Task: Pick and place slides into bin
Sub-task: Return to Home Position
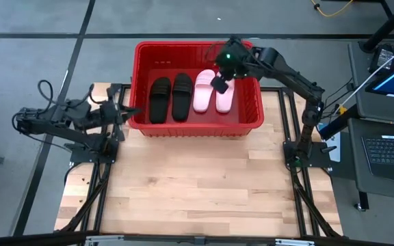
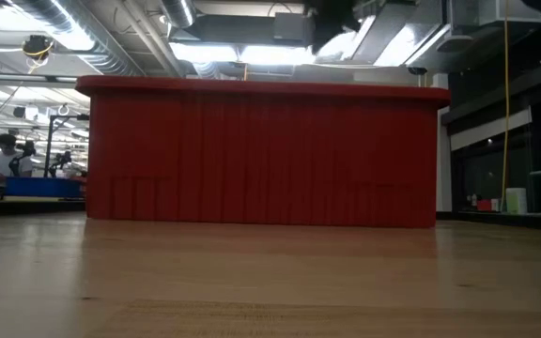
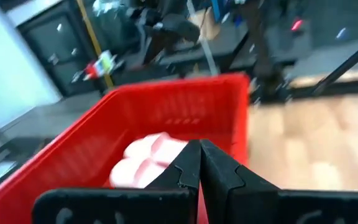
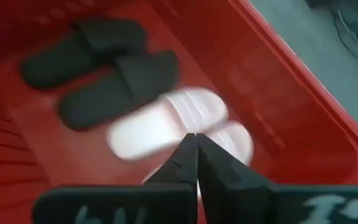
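The red bin [image 1: 197,128] stands at the table's far middle and fills the low view [image 2: 261,155]. Four slides lie side by side on its floor: two black ones [image 1: 160,100] [image 1: 182,96] on the left and two pale pink ones [image 1: 203,90] [image 1: 226,99] on the right. My right gripper [image 1: 219,83] hangs over the pink slides [image 4: 160,121], shut and empty. My left gripper [image 1: 126,113] is shut and empty, just outside the bin's left wall [image 3: 73,155].
The wooden table [image 1: 197,184] is bare in front of the bin. A laptop and desk [image 1: 388,147] stand past the table's right edge. People sit in the room far behind the table [image 2: 7,155].
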Controlling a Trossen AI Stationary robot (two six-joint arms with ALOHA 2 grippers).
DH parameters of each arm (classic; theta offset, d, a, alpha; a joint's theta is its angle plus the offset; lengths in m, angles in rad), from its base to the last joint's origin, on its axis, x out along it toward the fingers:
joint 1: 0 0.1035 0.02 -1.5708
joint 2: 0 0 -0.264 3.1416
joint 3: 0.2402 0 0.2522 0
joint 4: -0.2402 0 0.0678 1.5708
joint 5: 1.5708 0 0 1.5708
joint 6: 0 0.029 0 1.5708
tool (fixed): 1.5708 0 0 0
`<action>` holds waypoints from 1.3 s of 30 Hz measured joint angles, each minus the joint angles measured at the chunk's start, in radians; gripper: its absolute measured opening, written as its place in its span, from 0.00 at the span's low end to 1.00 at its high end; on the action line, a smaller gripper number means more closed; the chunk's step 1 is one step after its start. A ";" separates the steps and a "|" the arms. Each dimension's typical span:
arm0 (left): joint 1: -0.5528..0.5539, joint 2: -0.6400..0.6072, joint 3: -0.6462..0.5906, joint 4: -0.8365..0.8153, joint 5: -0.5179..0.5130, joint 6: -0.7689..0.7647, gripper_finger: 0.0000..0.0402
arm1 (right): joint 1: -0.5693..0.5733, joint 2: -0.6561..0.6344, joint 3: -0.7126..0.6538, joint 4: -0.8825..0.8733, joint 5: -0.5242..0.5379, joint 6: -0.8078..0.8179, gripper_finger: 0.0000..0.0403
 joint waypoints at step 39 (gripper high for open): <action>0.000 -0.534 -0.750 0.671 0.258 -0.046 0.01 | 0.340 -0.081 -0.608 1.002 -0.269 0.027 0.01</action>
